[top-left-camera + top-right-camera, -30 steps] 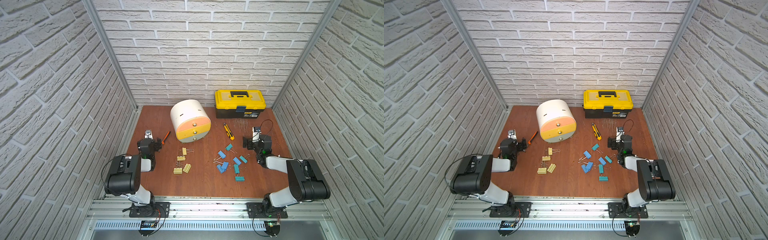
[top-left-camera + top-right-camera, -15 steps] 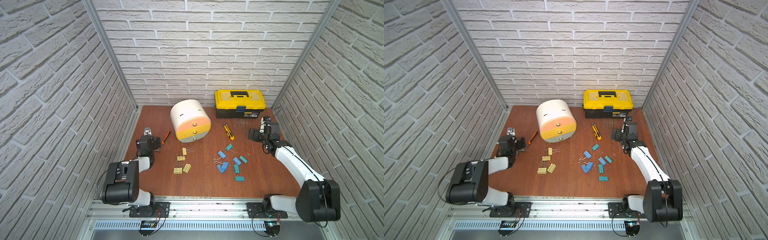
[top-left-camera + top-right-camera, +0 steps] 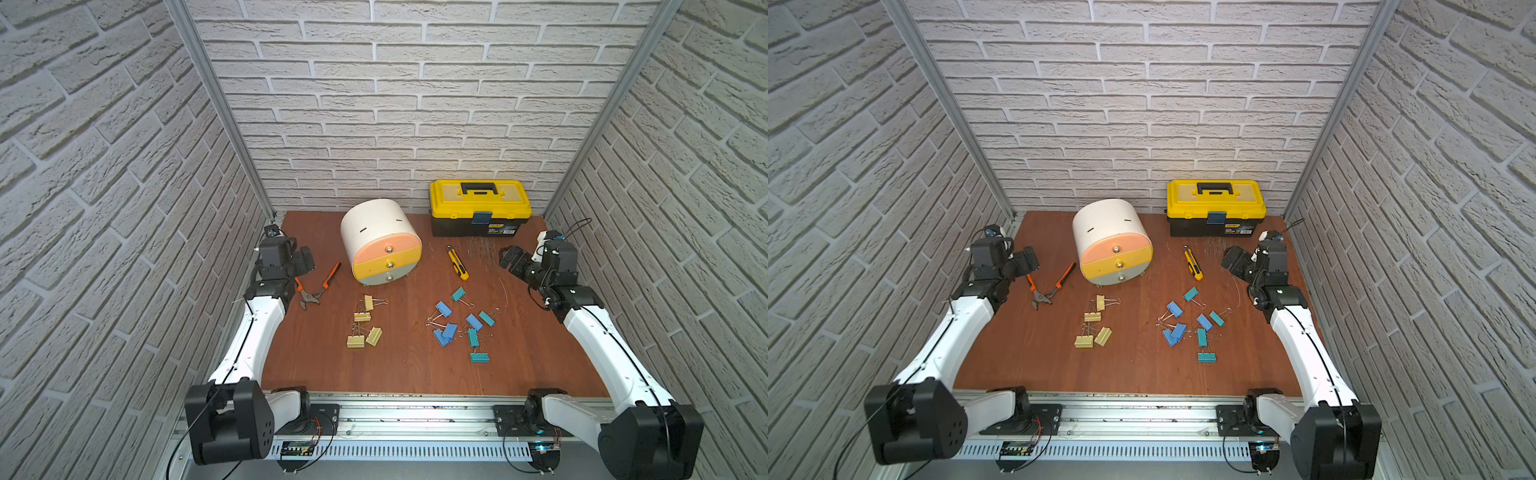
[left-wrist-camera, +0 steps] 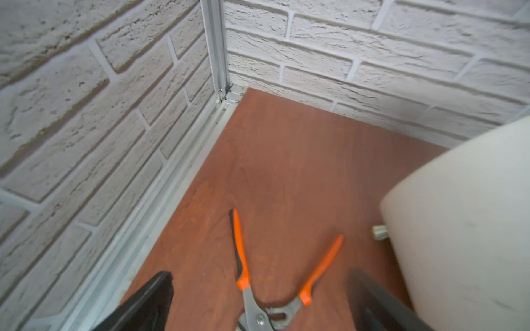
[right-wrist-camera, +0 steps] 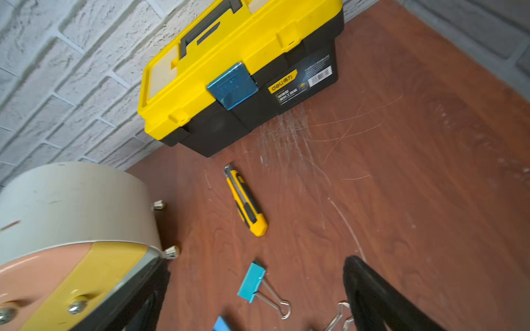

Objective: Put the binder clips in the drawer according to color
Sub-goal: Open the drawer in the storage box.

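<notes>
The drawer [image 3: 380,245] [image 3: 1111,245] is a white barrel cabinet with peach, yellow and grey fronts, all closed. Several pale yellow binder clips [image 3: 355,341] [image 3: 1084,341] lie in front of it. Several blue clips [image 3: 444,308] and teal clips [image 3: 479,357] lie mixed to their right. My left gripper [image 3: 304,261] [image 4: 258,306] hangs open by the left wall, over the pliers, beside the drawer's side [image 4: 459,229]. My right gripper [image 3: 513,259] [image 5: 255,309] is open and empty near the right wall. A teal clip [image 5: 252,282] lies below it, untouched.
Orange-handled pliers [image 3: 318,286] [image 4: 272,286] lie left of the cabinet. A yellow utility knife [image 3: 458,262] [image 5: 246,203] lies right of it. A yellow-black toolbox [image 3: 480,208] [image 5: 238,71] stands against the back wall. Brick walls close in on three sides.
Both arms have unfolded and lifted. The right gripper swung back and right toward the toolbox; the left gripper moved back along the left wall. Both stayed open.
</notes>
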Robot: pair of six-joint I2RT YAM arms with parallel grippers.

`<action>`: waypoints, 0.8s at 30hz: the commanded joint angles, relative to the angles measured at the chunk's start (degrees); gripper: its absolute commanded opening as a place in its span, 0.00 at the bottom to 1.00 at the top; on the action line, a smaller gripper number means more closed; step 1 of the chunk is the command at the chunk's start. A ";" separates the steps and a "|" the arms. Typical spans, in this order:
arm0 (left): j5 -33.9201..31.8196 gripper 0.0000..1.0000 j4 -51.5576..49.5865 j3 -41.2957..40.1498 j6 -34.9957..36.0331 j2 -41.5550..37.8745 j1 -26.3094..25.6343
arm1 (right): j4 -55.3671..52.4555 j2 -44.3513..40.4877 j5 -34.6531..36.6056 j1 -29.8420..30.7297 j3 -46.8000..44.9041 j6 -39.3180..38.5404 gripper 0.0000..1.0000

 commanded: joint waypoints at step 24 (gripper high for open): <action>37.73 0.00 -6.06 -4.33 -42.05 -15.87 -10.23 | 17.18 3.23 -21.52 14.13 2.58 22.77 0.02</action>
